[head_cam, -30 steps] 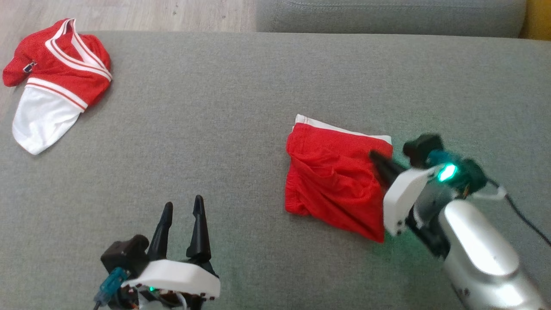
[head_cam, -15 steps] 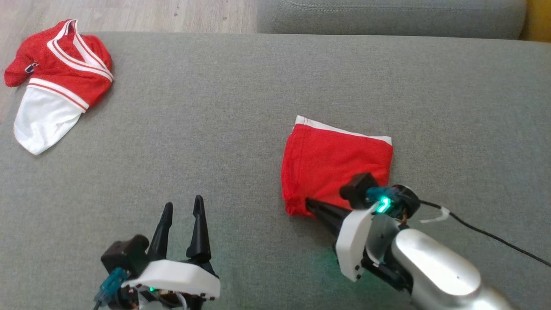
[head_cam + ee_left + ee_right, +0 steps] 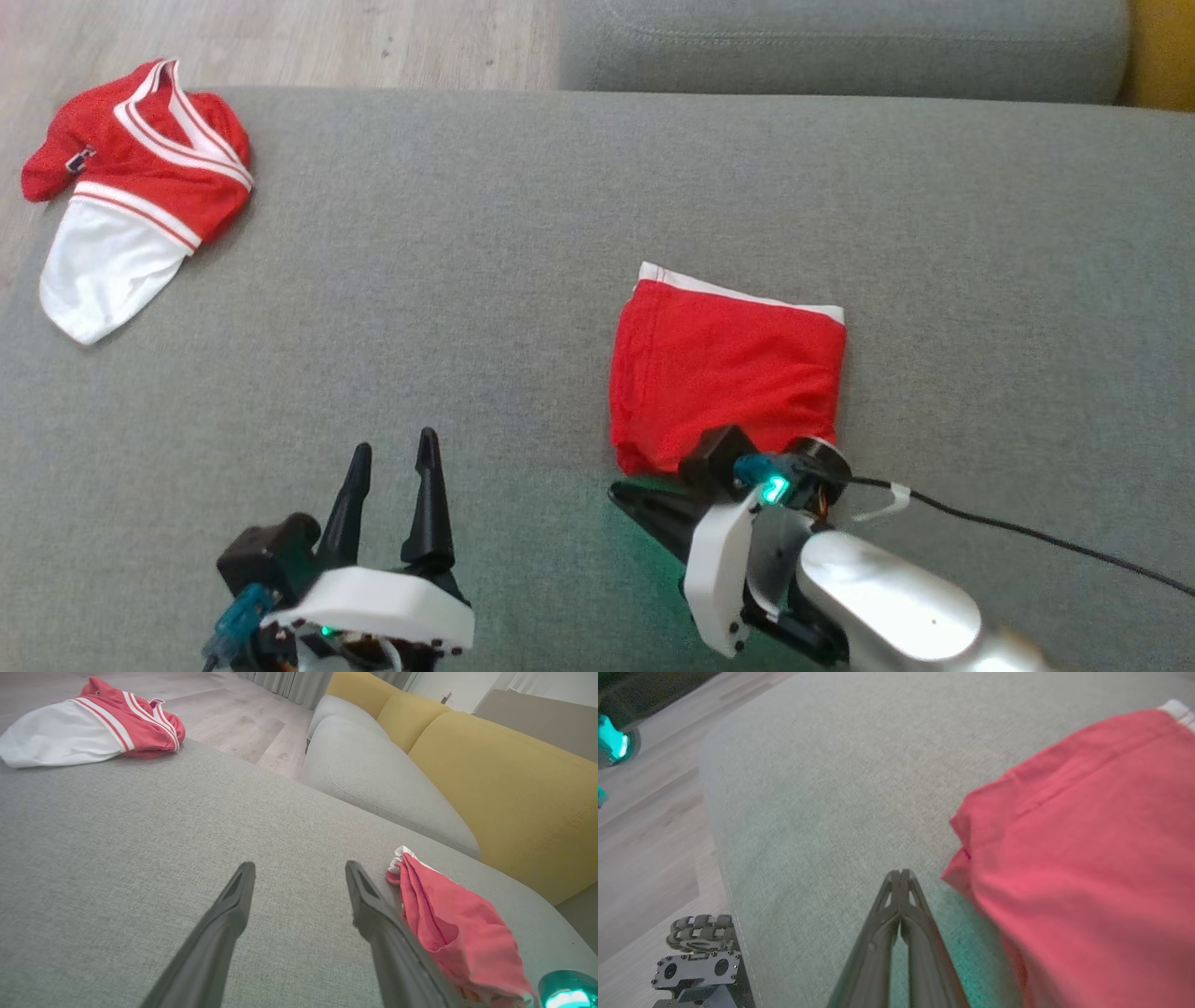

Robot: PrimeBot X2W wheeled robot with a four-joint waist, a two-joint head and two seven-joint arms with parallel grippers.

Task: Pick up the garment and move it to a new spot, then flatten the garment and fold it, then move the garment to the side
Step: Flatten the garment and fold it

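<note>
Head view shows the folded red garment (image 3: 726, 373) lying flat on the grey sofa cushion (image 3: 523, 233), toward 4 o'clock from centre. The right gripper (image 3: 621, 495) sits just beside the garment's 7 o'clock corner. Its fingers are pressed together with nothing between them, which is plain in the right wrist view. The left gripper (image 3: 392, 457), at 7 o'clock of the view, has its fingers spread and empty. A red-and-white jersey (image 3: 140, 177) lies at 10 o'clock.

Red shorts (image 3: 724, 373) with a white edge, perhaps striped; grey cushion (image 3: 448, 280); red jersey (image 3: 140, 159) with white stripes and white panel.
</note>
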